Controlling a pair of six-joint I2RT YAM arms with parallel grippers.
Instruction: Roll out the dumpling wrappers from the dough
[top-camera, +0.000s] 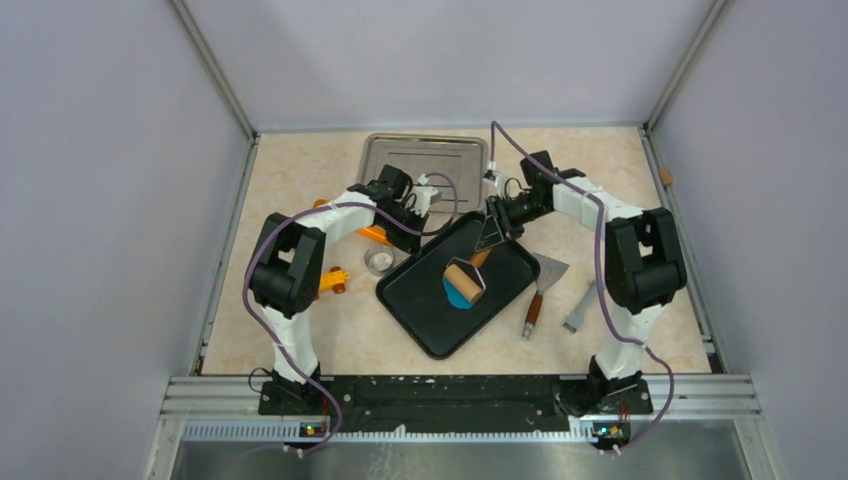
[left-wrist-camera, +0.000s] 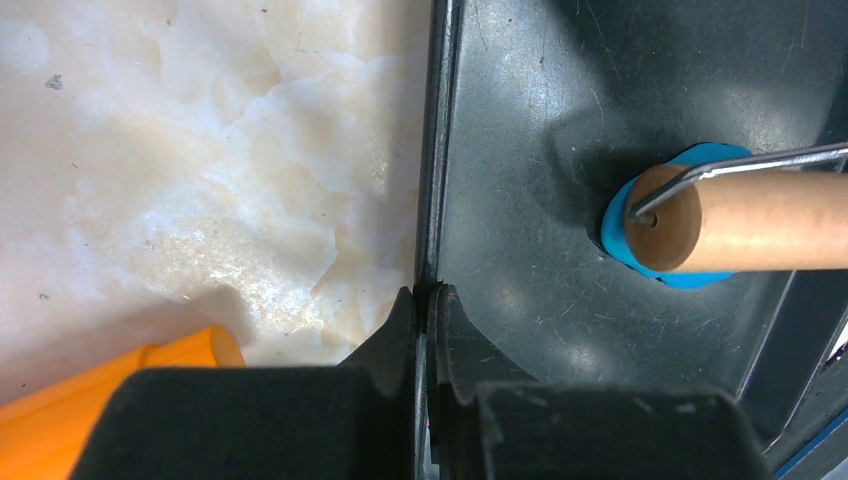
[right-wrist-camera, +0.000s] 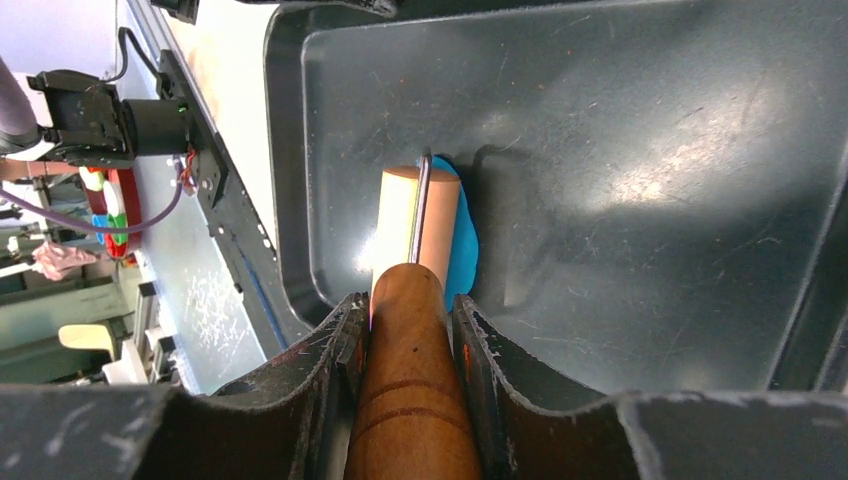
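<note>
The blue dough (top-camera: 460, 296) lies flattened on the black tray (top-camera: 430, 315), mostly hidden under a light wooden roller (top-camera: 464, 280). My right gripper (top-camera: 491, 236) is shut on the roller's brown handle (right-wrist-camera: 412, 330). In the right wrist view the roller (right-wrist-camera: 420, 225) rests on the dough (right-wrist-camera: 465, 250), with my gripper (right-wrist-camera: 410, 312) just behind it. My left gripper (top-camera: 413, 239) is shut on the tray's left rim (left-wrist-camera: 430, 200), pinched at the tips (left-wrist-camera: 428, 296). From there the dough (left-wrist-camera: 690, 278) peeks out beneath the roller (left-wrist-camera: 760, 222). No dumpling wrappers are in view.
A steel tray (top-camera: 425, 160) sits at the back. A scraper with a wooden handle (top-camera: 540, 285) and a grey tool (top-camera: 583, 305) lie right of the black tray. On its left are a small metal cup (top-camera: 379, 262) and orange tools (top-camera: 335, 282).
</note>
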